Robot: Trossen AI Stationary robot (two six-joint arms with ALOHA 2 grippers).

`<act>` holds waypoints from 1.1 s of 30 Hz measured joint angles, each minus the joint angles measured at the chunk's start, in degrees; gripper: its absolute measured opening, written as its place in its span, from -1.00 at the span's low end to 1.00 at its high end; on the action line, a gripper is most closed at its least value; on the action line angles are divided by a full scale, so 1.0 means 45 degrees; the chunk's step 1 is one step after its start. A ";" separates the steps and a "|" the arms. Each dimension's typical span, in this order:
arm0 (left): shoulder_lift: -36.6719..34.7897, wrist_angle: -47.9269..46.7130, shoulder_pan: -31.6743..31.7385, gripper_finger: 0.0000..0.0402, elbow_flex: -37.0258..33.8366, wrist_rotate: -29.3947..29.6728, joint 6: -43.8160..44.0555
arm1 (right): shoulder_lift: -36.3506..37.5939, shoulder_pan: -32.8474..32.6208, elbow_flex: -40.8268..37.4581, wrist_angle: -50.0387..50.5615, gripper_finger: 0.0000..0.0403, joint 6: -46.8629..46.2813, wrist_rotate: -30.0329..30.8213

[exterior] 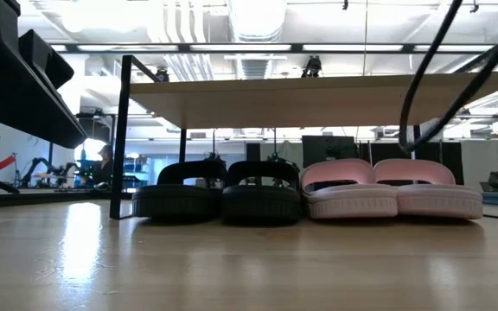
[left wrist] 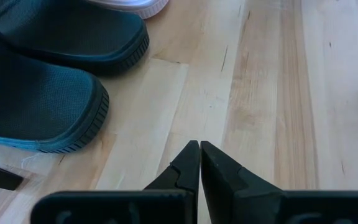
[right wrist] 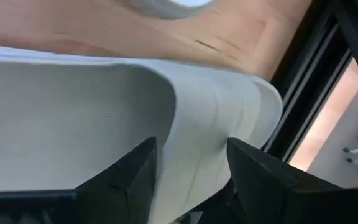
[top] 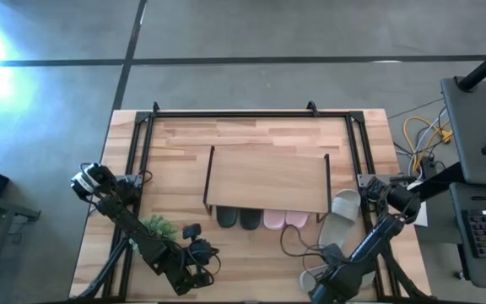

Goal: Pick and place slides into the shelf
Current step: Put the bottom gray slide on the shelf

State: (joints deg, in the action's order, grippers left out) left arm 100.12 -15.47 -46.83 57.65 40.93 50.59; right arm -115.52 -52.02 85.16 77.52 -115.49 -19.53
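around a grey slide (right wrist: 104,106), right gripper (right wrist: 191,165) agape

Both arms dark, near-black, built of jointed tubular segments. Left arm (top: 137,232): pale silvery cap at base end, black cable loops along links. Right arm (top: 374,241): same dark finish, thin black cable curling beside it. Left gripper (left wrist: 199,163): matte black wedge-shaped fingers tapering to points. Right gripper (right wrist: 191,165): matte black, broad angular fingers.

shelf (top: 267,180) right bay free (left four slides (exterior: 309,192) filled)
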 joint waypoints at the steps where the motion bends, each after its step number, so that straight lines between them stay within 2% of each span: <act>1: 0.0000 -0.0003 0.0000 -1.00 0.0000 0.0000 0.0000 | 0.0000 -0.0047 -0.0099 -0.0019 -0.07 0.0009 -0.0086; 5: 0.0000 -0.0003 0.0000 -1.00 0.0000 0.0000 -0.0005 | 0.0000 -0.0170 -0.0334 -0.0002 -0.08 0.0116 -0.0480; 8: 0.0000 -0.0008 0.0000 -1.00 0.0000 0.0000 -0.0005 | 0.0000 -0.0238 -0.0304 -0.0010 -0.18 0.0324 -0.0739; 17: 0.0000 -0.0025 0.0000 -1.00 0.0000 0.0002 -0.0107 | 0.0000 -0.0387 -0.0108 0.0082 -0.88 0.0527 -0.0639; 23: 0.0000 -0.0028 -0.0002 -1.00 0.0000 0.0000 -0.0107 | 0.0088 -0.0604 0.0438 0.0105 -0.94 0.0848 0.0166; 26: 0.0000 -0.0028 0.0000 -1.00 0.0000 0.0005 -0.0107 | 0.0391 -0.0740 0.1220 0.0004 -0.94 0.1247 0.1617; 28: 0.0000 -0.0028 0.0000 -1.00 0.0000 0.0004 -0.0107 | 0.0672 -0.0895 0.1915 -0.0046 -0.94 0.1683 0.3346; 33: 0.0000 -0.0024 -0.0003 -1.00 0.0000 0.0005 -0.0107 | 0.1547 -0.1302 0.4288 0.1013 -0.94 0.1923 0.9890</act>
State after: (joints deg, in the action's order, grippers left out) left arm 100.12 -15.58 -46.84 57.65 40.95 50.11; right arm -108.57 -57.88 104.46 82.08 -106.83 24.98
